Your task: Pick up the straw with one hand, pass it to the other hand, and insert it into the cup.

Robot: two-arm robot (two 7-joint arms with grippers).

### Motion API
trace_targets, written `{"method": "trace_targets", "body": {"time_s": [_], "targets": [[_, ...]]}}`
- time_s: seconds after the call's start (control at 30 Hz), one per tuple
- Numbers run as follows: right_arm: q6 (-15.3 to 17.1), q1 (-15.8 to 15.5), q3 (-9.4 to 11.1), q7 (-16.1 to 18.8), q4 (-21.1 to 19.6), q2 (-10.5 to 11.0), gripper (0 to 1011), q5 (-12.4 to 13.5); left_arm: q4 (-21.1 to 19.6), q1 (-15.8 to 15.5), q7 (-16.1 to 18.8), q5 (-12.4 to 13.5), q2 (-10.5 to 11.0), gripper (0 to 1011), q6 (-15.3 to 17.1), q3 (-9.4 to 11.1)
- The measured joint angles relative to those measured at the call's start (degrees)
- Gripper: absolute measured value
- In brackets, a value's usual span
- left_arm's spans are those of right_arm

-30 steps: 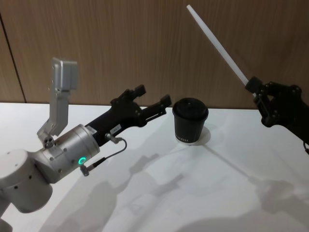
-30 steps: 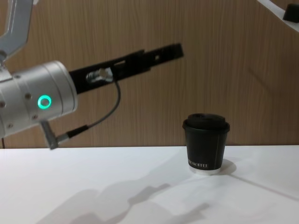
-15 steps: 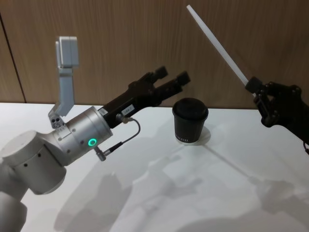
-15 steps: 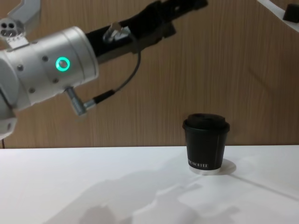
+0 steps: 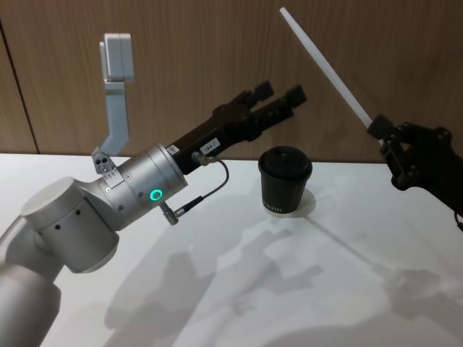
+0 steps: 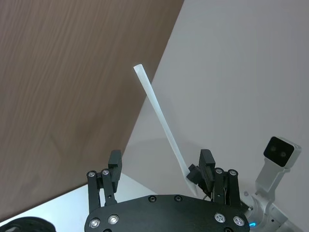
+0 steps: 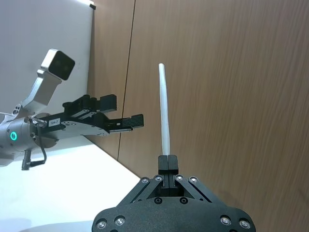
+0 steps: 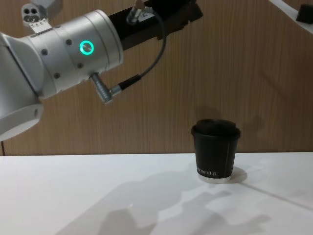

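Note:
My right gripper [image 5: 377, 129] is shut on the lower end of the white straw [image 5: 325, 65], which slants up and to the left, high over the table. In the right wrist view the straw [image 7: 164, 111] rises straight out of the closed right gripper [image 7: 168, 162]. My left gripper [image 5: 281, 92], on its silver wrist with the green ring, is open and raised above and in front of the black cup [image 5: 284, 181], pointing at the straw with a gap still between them. From the left wrist the straw [image 6: 161, 121] shows between the spread fingers [image 6: 115, 162]. The lidded cup [image 8: 215, 152] stands upright.
The white table [image 5: 289, 275] runs up to a brown wood-panel wall [image 5: 181, 58]. A dark cable [image 8: 146, 68] loops under the left wrist. The left arm's large silver body [image 8: 58, 54] hangs over the table's left side.
The left arm has lifted and swung up and to the right, bringing its open gripper closer to the straw. The right gripper, straw and cup have not moved.

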Motion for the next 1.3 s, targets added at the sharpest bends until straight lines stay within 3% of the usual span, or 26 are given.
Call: {"method": "trace_targets", "body": {"time_s": [0.7, 1.3], "targets": [[0.00, 0.00, 0.00, 0.00, 0.00, 0.00, 0, 0.00, 5.92, -5.45, -0.49, -0.21, -1.76, 1003, -0.12, 2.57], [0.00, 0.00, 0.00, 0.00, 0.00, 0.00, 0, 0.00, 12.71, -10.27, -4.59, -0.22, -3.27, 1002, -0.43, 5.38]]}}
